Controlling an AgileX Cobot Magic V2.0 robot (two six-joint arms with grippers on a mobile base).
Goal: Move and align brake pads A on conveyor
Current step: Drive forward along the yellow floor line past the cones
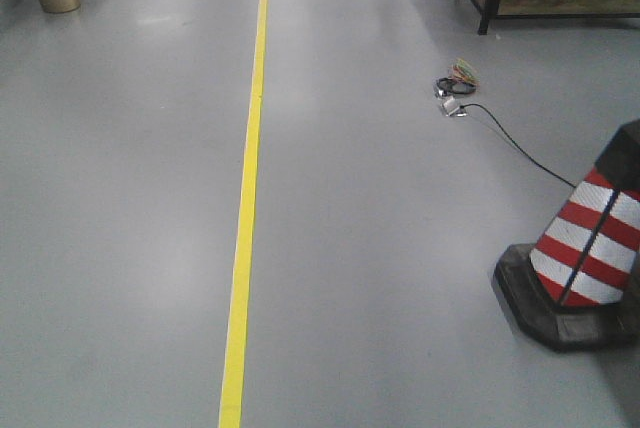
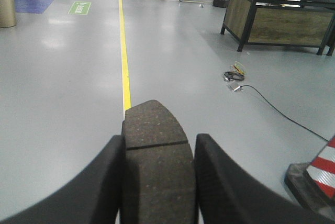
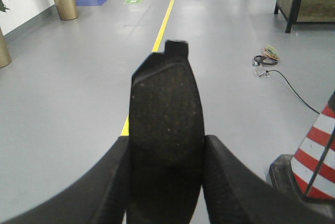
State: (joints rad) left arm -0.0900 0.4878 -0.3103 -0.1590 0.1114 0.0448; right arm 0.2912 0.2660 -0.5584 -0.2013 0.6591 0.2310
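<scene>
Ahead of both tools we see the grey floor [image 1: 120, 198]. A dark-framed wooden stand [image 2: 277, 20] sits far ahead to the right, a red-and-white cone [image 1: 585, 248] is close on the right, a yellow line [image 1: 245, 228] runs straight away in front, and a small cable bundle [image 1: 455, 83] lies ahead-right. The conveyor shows in no view, so we judge this to be the carry step, with placing not yet begun. The left gripper [image 2: 159, 148] is clamped on a brake pad [image 2: 154, 122]: its fingers press the long edges, the rough face is turned toward the wrist camera, and the groove runs across just beyond the fingertips. The right gripper [image 3: 167, 145] is likewise closed around a second brake pad [image 3: 165, 93], which reaches out past the fingertips with an end tab at its far tip. Both pads overhang forward and could pivot in the grip, so we keep the squeeze firm and the wrists level while travelling. Once the belt is beneath the tools, we lower each pad flat, set their long axes to match, and let go only when each is resting on the belt.
</scene>
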